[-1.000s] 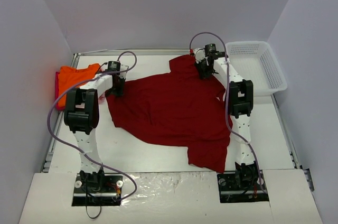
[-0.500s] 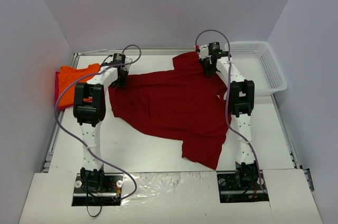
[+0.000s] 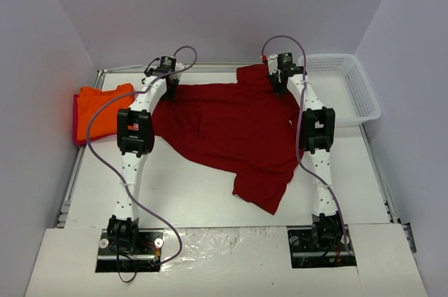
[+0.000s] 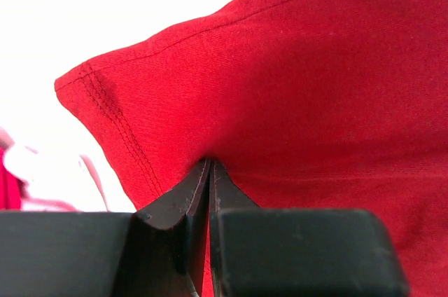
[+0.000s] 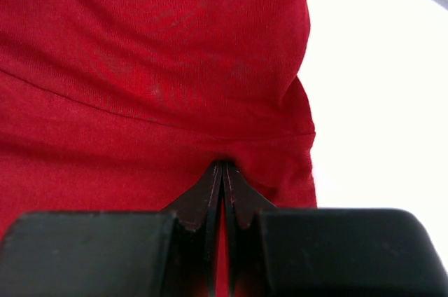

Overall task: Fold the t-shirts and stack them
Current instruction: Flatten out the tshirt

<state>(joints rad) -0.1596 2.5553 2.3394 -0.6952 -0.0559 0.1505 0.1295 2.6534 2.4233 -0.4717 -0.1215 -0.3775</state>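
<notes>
White arms [image 3: 128, 174] with black joints [image 3: 134, 132] and lilac cables [image 3: 283, 37]

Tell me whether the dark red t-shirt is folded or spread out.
Spread out, not folded: the dark red t-shirt lies opened flat, with the left gripper and right gripper each pinching its far edge.

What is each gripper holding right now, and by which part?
Both are shut on the dark red t-shirt along its far edge: the left gripper beside a stitched hem corner, the right gripper near the right-hand edge.
</notes>
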